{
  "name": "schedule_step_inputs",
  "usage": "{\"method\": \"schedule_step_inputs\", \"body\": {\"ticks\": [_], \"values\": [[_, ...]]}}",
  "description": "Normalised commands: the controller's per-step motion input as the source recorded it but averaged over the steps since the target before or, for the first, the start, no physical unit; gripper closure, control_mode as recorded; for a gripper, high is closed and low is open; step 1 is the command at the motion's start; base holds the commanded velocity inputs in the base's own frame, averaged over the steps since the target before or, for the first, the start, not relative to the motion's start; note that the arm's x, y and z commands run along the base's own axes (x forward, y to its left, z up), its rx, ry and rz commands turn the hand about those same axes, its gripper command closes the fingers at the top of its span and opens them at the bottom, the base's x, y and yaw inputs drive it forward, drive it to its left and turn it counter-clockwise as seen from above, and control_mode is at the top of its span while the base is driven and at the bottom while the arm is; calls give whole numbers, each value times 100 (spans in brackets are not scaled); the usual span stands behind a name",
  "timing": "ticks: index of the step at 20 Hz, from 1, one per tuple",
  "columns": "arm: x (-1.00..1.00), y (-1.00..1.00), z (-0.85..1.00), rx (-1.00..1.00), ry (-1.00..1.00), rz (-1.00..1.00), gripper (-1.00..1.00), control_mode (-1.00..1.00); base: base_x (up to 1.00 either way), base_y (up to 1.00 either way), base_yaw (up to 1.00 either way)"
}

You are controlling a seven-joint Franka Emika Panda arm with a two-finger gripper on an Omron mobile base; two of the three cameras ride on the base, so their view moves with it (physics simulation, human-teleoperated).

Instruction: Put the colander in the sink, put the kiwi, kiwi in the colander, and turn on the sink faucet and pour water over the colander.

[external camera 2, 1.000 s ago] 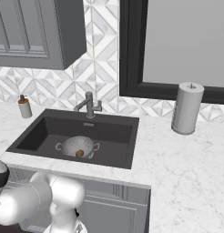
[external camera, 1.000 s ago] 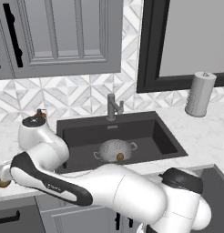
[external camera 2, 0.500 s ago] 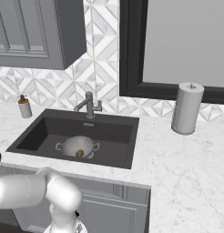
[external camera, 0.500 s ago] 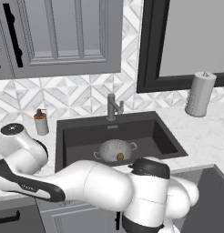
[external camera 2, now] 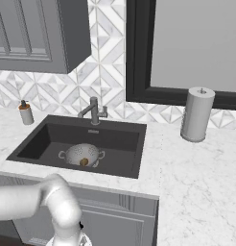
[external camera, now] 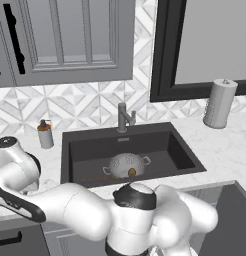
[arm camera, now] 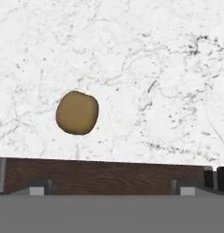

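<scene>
A white marble counter (external camera 2: 196,182) surrounds the dark sink (external camera 2: 48,139), where the colander (external camera 2: 82,155) already sits near the drain, holding one kiwi (external camera 2: 84,162). The gripper, jaws spread wide and empty, looks down on the second kiwi (arm camera: 77,112) lying on marble, apparently lining up to fetch it.

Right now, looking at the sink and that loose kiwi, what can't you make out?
- Colander contents: a brown kiwi partly shows; its rim hides the rest.
- Loose kiwi in the hand view: its counter location relative to the sink is unclear.
- Faucet lever position: too small.
</scene>
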Motion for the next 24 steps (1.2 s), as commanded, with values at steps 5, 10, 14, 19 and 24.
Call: {"method": "schedule_step_inputs", "body": {"ticks": [5,10,14,19,24], "values": [[31,45,-53,0,13,-7,-100,-100,0,0,0],[19,49,-36,0,6,-5,-100,-100,0,0,0],[18,42,-11,0,0,-5,-100,-100,0,0,0],[4,10,-14,-3,0,-6,-100,-100,0,0,0],[0,-22,-19,-9,0,-8,-100,-100,0,0,0]]}}
